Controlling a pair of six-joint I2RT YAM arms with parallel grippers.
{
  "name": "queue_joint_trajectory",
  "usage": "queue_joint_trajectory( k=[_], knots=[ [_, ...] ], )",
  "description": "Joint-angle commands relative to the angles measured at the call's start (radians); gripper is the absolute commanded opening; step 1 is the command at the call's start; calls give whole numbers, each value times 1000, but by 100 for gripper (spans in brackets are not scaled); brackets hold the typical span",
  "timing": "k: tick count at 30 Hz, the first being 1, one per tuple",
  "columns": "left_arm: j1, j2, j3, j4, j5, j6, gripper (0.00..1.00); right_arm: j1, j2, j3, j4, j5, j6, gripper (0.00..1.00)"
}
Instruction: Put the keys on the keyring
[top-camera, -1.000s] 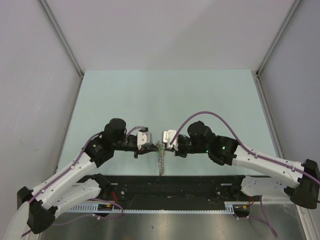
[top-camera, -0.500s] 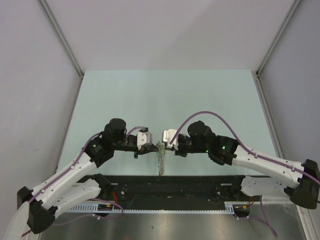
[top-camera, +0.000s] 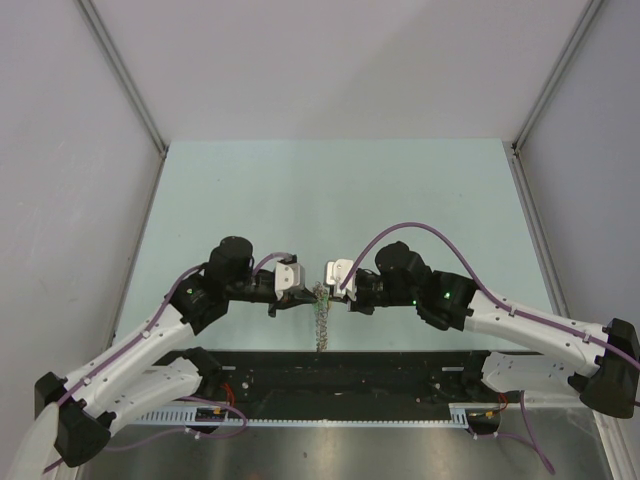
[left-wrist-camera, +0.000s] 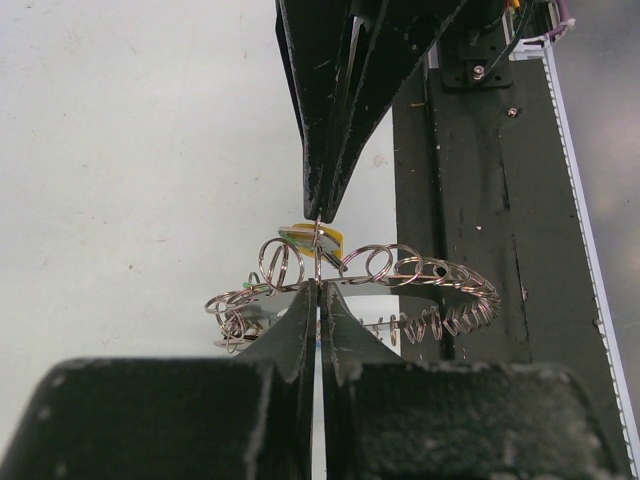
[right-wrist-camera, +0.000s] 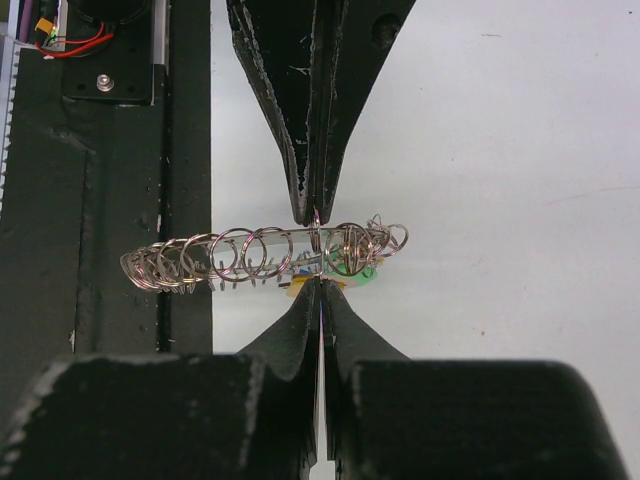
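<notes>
The keyring (top-camera: 320, 318) is a grey coil of small loops held just above the table's near edge, between the two arms. In the left wrist view the keyring (left-wrist-camera: 420, 290) curves to the right of my left gripper (left-wrist-camera: 318, 287), which is shut on one thin upright loop. My right gripper (left-wrist-camera: 320, 213) comes from the top and pinches the same loop. In the right wrist view my right gripper (right-wrist-camera: 320, 284) is shut under the keyring (right-wrist-camera: 240, 255), with my left gripper (right-wrist-camera: 314, 216) opposite. The keys (right-wrist-camera: 362, 270) show green and yellow heads tucked in the coil; a yellow head (left-wrist-camera: 312, 238) shows behind the loop.
A black base strip with rails and wiring (top-camera: 340, 368) runs along the near edge, right under the hanging coil. The pale green table (top-camera: 330, 200) stretches away behind the grippers, closed in by grey walls and metal posts (top-camera: 120, 70).
</notes>
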Motion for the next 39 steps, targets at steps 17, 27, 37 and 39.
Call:
queue_joint_trajectory(
  k=[17,27,37,39],
  knots=[
    [-7,-13,15,43,24,8,1,6,-16,45,5,-2,-6,0],
    [-7,-11,15,44,42,8,0,7,-8,47,14,-2,-8,0],
    [-7,-10,15,46,44,8,0,6,-8,47,23,-32,-11,0],
    [-7,-10,15,46,50,8,0,6,-11,45,25,-42,-14,0]
  ],
)
